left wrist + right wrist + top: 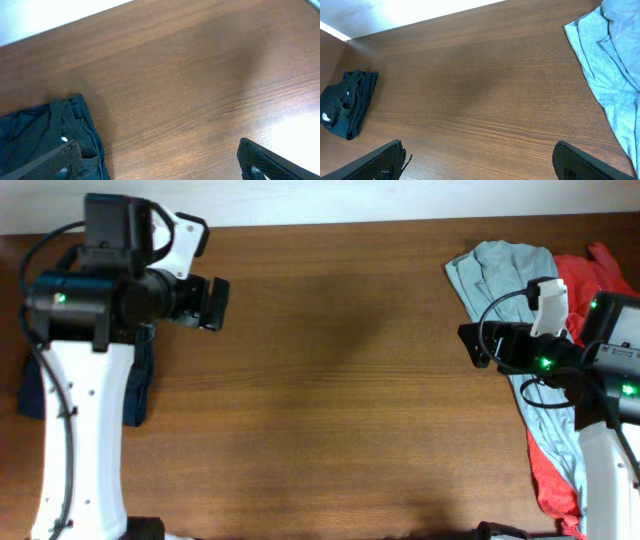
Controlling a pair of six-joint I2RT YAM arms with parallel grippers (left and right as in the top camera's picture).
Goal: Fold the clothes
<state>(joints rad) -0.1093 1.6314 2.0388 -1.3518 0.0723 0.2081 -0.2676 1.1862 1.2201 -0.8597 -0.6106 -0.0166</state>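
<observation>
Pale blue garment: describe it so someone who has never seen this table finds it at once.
Go to the right end of the brown table, where loose clothes lie heaped. The pale blue garment is the piece reaching furthest toward the table's middle. Its neighbour is a red garment, and the only other cloth, a dark folded bundle, sits at the left end.

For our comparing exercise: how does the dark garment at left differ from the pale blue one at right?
The dark garment is a compact bundle; the pale blue garment sprawls loose and rumpled. The dark one shows a small white logo; the blue looks plain. Both lie on the table.
</observation>
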